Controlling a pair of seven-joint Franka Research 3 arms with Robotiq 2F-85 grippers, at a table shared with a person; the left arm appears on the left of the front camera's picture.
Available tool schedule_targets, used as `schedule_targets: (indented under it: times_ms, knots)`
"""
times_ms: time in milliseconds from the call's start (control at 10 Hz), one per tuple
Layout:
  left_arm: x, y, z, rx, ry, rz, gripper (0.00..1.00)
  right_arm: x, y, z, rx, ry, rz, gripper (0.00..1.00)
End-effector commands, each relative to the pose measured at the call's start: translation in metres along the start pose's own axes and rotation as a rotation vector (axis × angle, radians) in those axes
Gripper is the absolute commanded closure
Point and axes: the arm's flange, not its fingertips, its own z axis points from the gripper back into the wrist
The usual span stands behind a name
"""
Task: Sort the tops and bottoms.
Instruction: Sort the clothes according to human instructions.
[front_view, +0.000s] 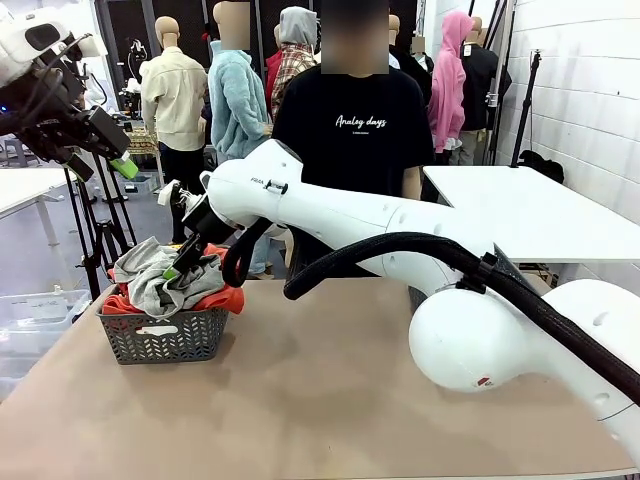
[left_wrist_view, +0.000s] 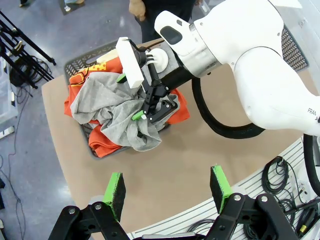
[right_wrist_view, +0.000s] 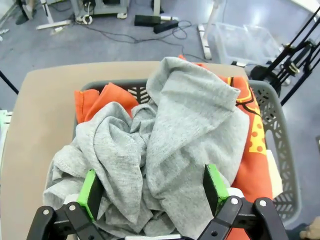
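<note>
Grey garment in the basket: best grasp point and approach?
Grip the raised fold on top of the light grey garment, coming straight down from above. It lies heaped over the orange-red garment inside the basket, whose walls block the sides. The open right gripper is just above the heap.

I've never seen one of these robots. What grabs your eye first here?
A big white right arm stretches across the tan table to a dark grey lattice plastic basket at its left edge. Its open green-padded fingers sit over a crumpled light grey garment heaped on an orange-red one.
</note>
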Motion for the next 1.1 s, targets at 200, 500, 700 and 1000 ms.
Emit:
schedule_targets:
  times_ms: [200, 500, 700, 1000]
  knots:
    - [-0.002, 0.0, 0.002, -0.005, 0.004, 0.007, 0.12, 0.016, -0.003, 0.005, -0.06, 0.002, 0.045, 0.0]
    - [-0.002, 0.0, 0.002, -0.005, 0.004, 0.007, 0.12, 0.015, -0.005, 0.01, 0.01, -0.005, -0.015, 0.0]
    - [-0.002, 0.0, 0.002, -0.005, 0.004, 0.007, 0.12, 0.014, 0.001, 0.011, -0.034, -0.018, 0.021, 0.0]
    - [-0.002, 0.0, 0.002, -0.005, 0.004, 0.007, 0.12, 0.014, 0.001, 0.011, -0.034, -0.018, 0.021, 0.0]
